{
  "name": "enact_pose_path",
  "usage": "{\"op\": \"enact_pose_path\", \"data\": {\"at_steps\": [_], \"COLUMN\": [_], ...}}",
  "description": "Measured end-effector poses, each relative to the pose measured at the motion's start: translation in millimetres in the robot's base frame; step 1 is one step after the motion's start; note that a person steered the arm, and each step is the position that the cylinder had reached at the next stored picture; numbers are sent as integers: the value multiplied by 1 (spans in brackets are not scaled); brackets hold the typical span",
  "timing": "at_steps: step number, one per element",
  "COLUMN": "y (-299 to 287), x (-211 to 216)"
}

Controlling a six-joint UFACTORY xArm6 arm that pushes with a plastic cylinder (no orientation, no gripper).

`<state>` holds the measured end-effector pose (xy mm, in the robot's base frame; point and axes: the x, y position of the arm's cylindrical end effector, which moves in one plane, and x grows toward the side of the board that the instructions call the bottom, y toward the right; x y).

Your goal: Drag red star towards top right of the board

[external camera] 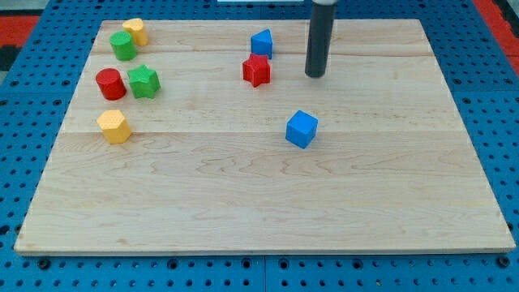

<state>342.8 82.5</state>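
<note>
Small red star-shaped block [256, 70] lying upper-centre on pale wooden bench [268, 211], just at seven o'clock of blue block [261, 41]. My tip [315, 75] in motion, at its three o'clock, apart (wrong side for pushing toward two o'clock). No jaws on end effector, nothing held.

My tip [315, 75] hangs at the end of the upright dark rod, near the view's top.

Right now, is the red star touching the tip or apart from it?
Apart. My tip stands to the view's right of the red star, with bare wood between them; the blue block sits just above the star.
</note>
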Motion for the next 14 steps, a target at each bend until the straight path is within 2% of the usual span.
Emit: {"op": "enact_pose_path", "data": {"at_steps": [1,2,4,5,6,7,8,10,12,14], "y": [-62,-134,-87,-121,-117,-57,11,49,112,123], "x": [33,24,-18,-24,-32,-68,-69,-41,-89,-74]}}
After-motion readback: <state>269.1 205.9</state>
